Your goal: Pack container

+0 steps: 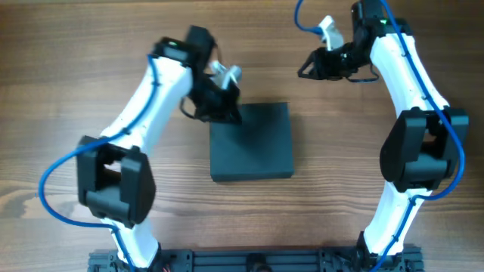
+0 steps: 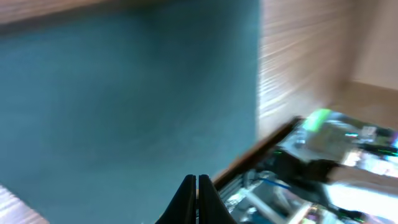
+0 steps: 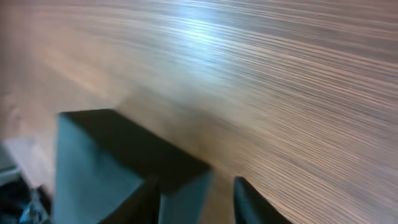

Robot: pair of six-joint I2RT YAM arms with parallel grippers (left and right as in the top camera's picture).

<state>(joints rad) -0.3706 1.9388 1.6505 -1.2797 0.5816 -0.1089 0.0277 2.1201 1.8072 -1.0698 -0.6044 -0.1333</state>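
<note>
Teal-grey container [image 1: 253, 143] lies just under closed left jaws.

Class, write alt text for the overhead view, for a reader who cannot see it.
A closed dark teal-grey container sits in the middle of a wooden table. The left arm's pincer is at its far left corner, while the right arm's pincer hangs apart, over wood past the far right corner.
</note>
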